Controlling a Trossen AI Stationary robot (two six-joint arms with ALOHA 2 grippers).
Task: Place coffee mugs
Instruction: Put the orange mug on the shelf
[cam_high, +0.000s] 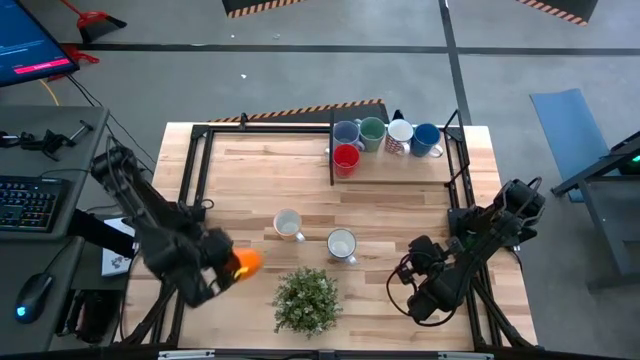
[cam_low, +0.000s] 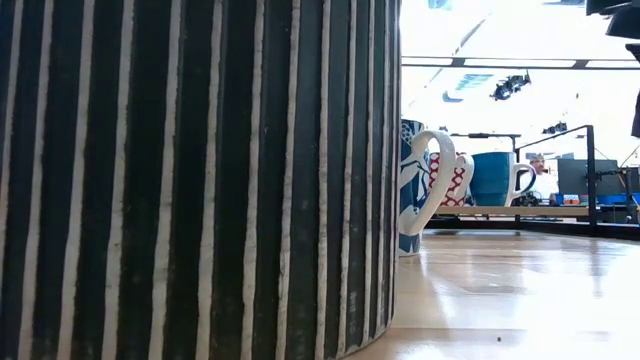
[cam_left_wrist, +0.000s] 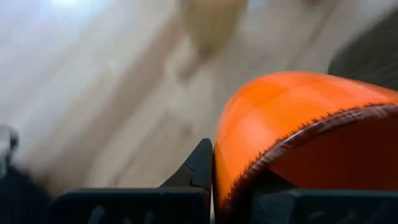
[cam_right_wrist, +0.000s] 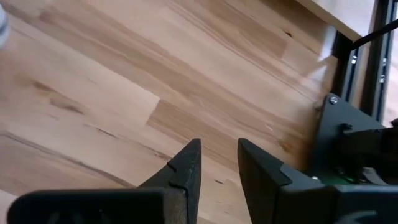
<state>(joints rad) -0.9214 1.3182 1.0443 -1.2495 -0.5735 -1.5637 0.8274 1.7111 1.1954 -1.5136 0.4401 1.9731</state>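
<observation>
From the high view, the left gripper (cam_high: 228, 268) sits near the table's (cam_high: 400, 215) front-left part, jaws clamped on the orange mug (cam_high: 246, 262), just left of the potted plant (cam_high: 306, 299). The cream mug (cam_high: 288, 224) and white mug (cam_high: 341, 244) stand mid-table, a bit apart, with bare wood all around them. Up in the far right corner, inside a black frame, are the red mug (cam_high: 346, 158), lavender-blue mug (cam_high: 347, 134), green mug (cam_high: 372, 132), patterned mug (cam_high: 399, 136) and blue mug (cam_high: 427, 139), packed close. The right gripper (cam_high: 422, 302) waits near the front right edge.

Low view: the striped plant pot (cam_low: 195, 175) fills most of it; right of it, a white handle (cam_low: 428, 190) and farther mugs, with open tabletop in front.

Left wrist: one finger (cam_left_wrist: 200, 167) presses the orange mug's (cam_left_wrist: 292, 124) outer wall, rim pinched.

Right wrist: the right gripper (cam_right_wrist: 217, 163) has its jaws slightly apart, gripping nothing, over bare wood close to the table's frame edge.
</observation>
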